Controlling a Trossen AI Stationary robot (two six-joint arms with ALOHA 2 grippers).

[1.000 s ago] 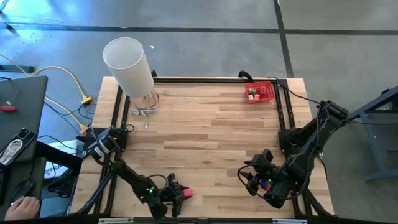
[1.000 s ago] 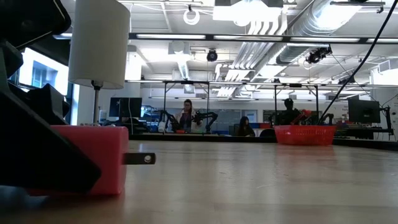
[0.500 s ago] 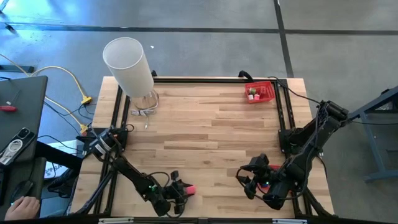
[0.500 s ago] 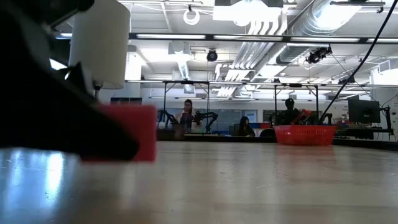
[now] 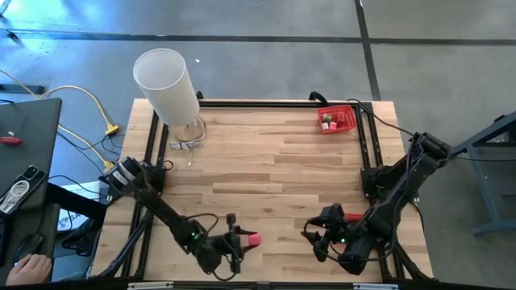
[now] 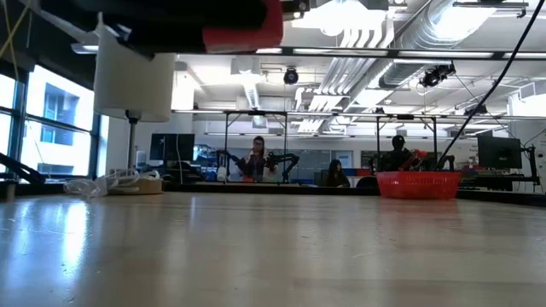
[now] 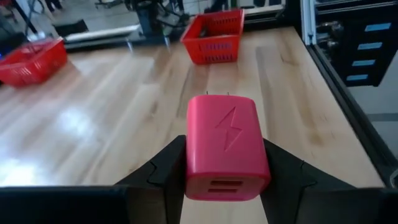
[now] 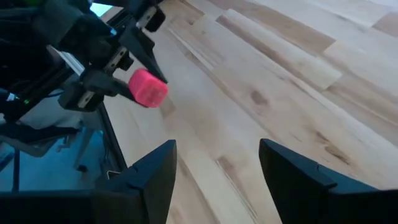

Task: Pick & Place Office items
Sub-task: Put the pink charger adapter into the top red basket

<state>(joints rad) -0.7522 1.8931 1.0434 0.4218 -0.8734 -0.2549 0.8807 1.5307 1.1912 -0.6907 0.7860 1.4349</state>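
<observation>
- The left claw (image 5: 242, 242) hangs near the front edge of the tabletop (image 5: 274, 169), clenched on a pink charger block (image 7: 227, 146) — a small plug adapter with a lightning mark on its face and two prongs at its far end.
- The left wrist view shows the two dark fingers pressing the block's opposite flat sides, prongs pointing away from the wrist. That looks like the sensible hold: the broad faces give the pads an even seat, and the prongs stay free.
- In the low view the block shows high in the picture, with bare wood under it, so it is lifted clear rather than resting. My reading is that the pick is done and the carry is the step in hand.
- A red tray (image 5: 336, 119) sits at the far right corner, well apart from the left claw, with a few tiny pieces already in it — green and red ones can be made out. It is the likely drop point, which would mean a long diagonal reach.
- The left wrist view shows a red tray ahead of the block and a second red basket (image 7: 32, 60) off to the side.
- The right claw (image 5: 322, 236) waits well above the tabletop at the front right, its fingers spread and holding nothing; its own camera looks across at the pink block.
- A tall white cylinder (image 5: 167, 86) stands at the far left corner, out of the way of that path.
</observation>
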